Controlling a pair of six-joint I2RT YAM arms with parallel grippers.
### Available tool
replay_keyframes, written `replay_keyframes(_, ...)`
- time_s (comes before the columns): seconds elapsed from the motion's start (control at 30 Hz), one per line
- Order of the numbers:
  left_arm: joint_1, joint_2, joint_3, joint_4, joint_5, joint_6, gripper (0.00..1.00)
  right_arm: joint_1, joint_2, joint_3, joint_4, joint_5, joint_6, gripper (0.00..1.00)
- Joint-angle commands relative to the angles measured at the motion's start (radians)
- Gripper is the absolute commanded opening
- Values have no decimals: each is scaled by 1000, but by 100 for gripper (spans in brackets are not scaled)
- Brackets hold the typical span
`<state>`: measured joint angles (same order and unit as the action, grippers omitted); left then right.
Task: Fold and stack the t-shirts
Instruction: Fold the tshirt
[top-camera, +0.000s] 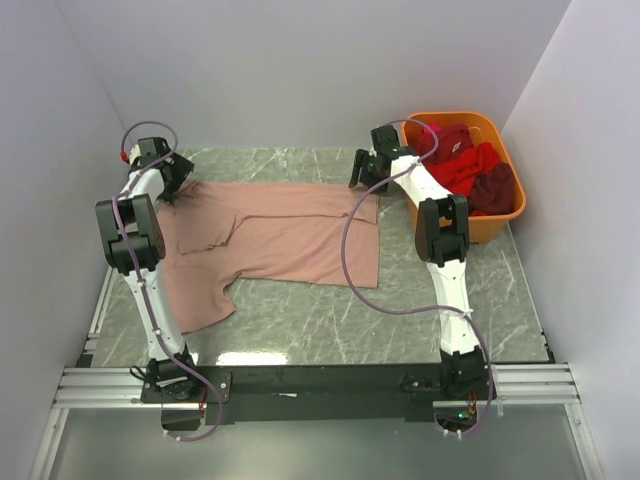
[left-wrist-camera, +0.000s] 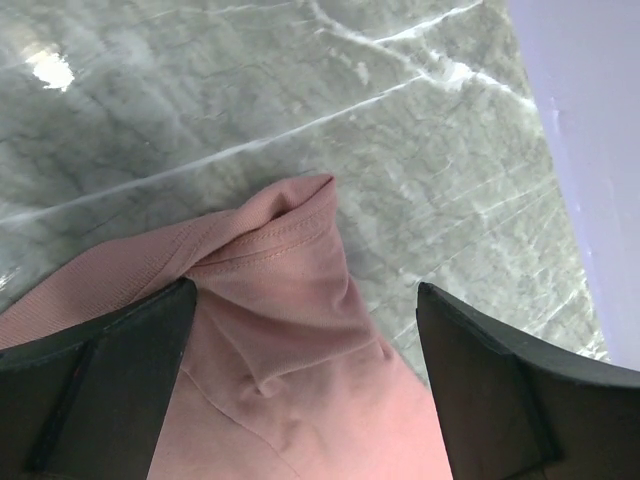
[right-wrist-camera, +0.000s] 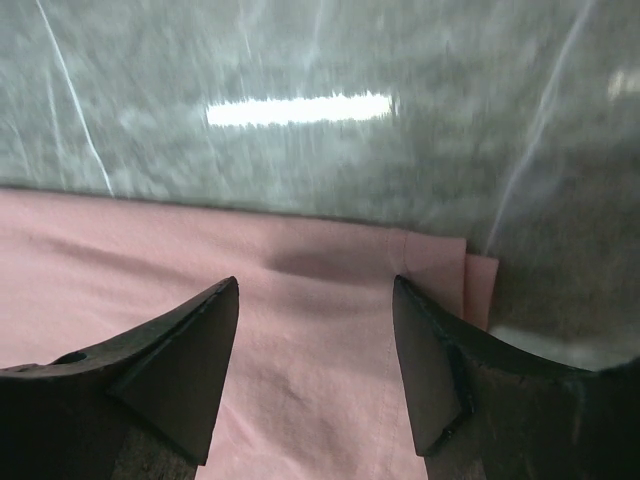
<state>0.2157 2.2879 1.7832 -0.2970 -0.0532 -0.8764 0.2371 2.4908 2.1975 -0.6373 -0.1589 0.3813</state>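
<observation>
Orange basket (top-camera: 495, 222) on marble table (top-camera: 300, 322)

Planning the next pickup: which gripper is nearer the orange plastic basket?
Right. The right gripper hovers over the far right corner of the salmon-pink t-shirt, just beside the orange plastic basket; the left gripper is at its far left corner.

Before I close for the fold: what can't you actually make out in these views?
1. Top external: how many shirts are heaped in the basket; they overlap, and the right arm covers its left side.
2. Top external: the pink t-shirt edge beneath the left arm.
3. Right wrist: blurred; whether the right end effector touches the cloth is unclear.
</observation>
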Motion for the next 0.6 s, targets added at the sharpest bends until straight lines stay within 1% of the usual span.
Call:
replay_keyframes(0.0, 4, 71, 33, -39, 29, 17, 99, -16, 55, 91, 19, 13, -7, 70)
replay_keyframes(0.07, 7, 80, 79, -69, 27, 25, 99, -16, 59, 134, 28, 13, -22, 70)
replay_keyframes(0.17, 5, 56, 171, -132, 26, 31, 100, -16, 11, 136, 53, -7, -44, 70)
replay_keyframes(0.2, 5, 38, 177, -142, 26, 33, 99, -12, -10, 122, 65, -17, -51, 70)
replay_keyframes(0.23, 5, 12, 150, -143, 26, 33, 100, -10, -70, 64, 79, -22, -64, 70)
replay_keyframes(0.27, 5, -63, 121, -134, 21, 33, 99, -6, -107, 24, 99, -24, -70, 70)
replay_keyframes(0.3, 5, -109, 37, -122, 10, 31, 99, 4, -147, -20, 144, -24, -79, 70)
replay_keyframes(0.33, 5, -158, -11, -119, 1, 28, 99, 11, -221, -103, 166, -15, -94, 70)
replay_keyframes(0.37, 5, -264, -60, -116, -14, 21, 99, 17, -257, -140, 182, -4, -99, 71)
replay_keyframes(0.4, 5, -319, -167, -119, -29, 13, 99, 25, -292, -171, 198, 7, -104, 71)
replay_keyframes(0.43, 5, -376, -226, -122, -69, -13, 99, 40, -353, -229, 206, 28, -107, 71)
replay_keyframes(0.47, 7, -490, -285, -131, -83, -31, 99, 48, -386, -264, 212, 39, -107, 72)
replay_keyframes(0.5, 5, -548, -345, -155, -105, -53, 99, 54, -418, -303, 240, 45, -102, 72)
replay_keyframes(0.53, 5, -606, -472, -166, -134, -94, 99, 70, -481, -385, 258, 48, -90, 72)
replay_keyframes(0.57, 5, -718, -538, -175, -154, -116, 100, 76, -513, -431, 277, 47, -84, 72)
